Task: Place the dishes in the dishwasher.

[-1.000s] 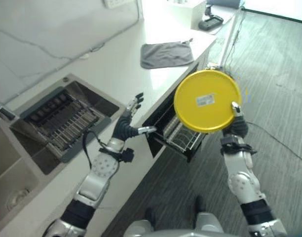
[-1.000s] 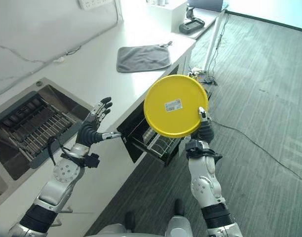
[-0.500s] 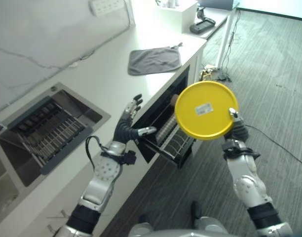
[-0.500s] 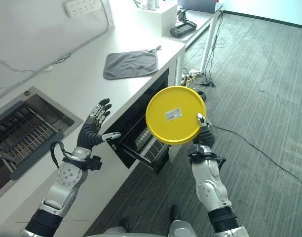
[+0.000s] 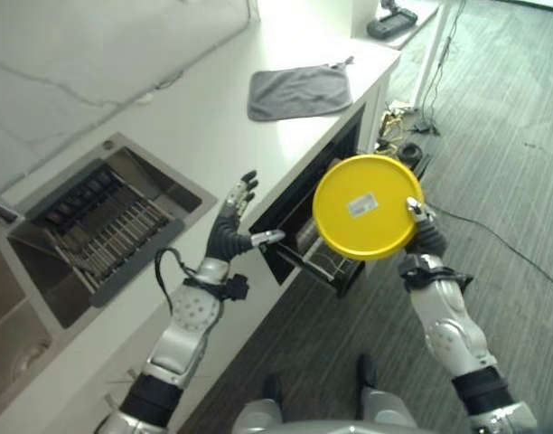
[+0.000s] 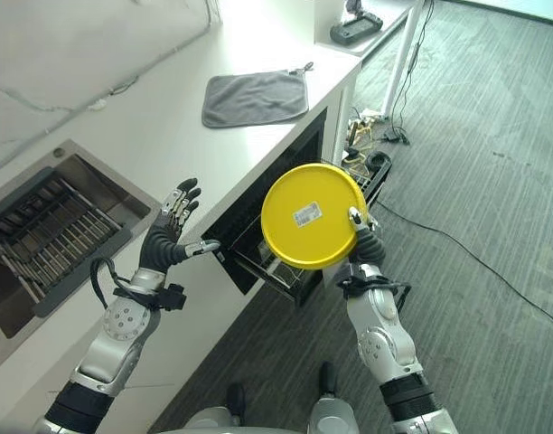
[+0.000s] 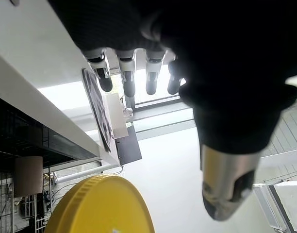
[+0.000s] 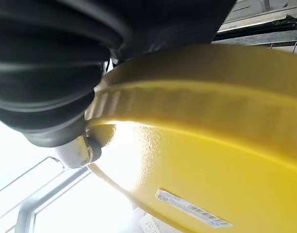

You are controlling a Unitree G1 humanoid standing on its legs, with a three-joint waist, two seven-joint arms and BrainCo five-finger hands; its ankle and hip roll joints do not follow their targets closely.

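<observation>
the right hand [image 5: 425, 237] pinches the rim of a yellow plate [image 5: 368, 206], thumb on the underside facing the camera (a small white label sits near the plate's middle). the plate is held up on edge in the air, just in front of the pulled-out dishwasher rack [image 5: 326, 259], which juts from the open dishwasher [image 5: 299, 212] under the counter. the left hand [image 5: 229, 231] hovers over the near edge of the white counter [image 5: 186, 117], fingers straight and spread, thumb pointing right toward the dishwasher opening, holding nothing. a grey cloth [image 5: 300, 91] lies flat on the counter farther along. to the left, a sink [image 5: 105, 217] is set into the counter with a dark drying rack [image 5: 109, 226] inside it.
</observation>
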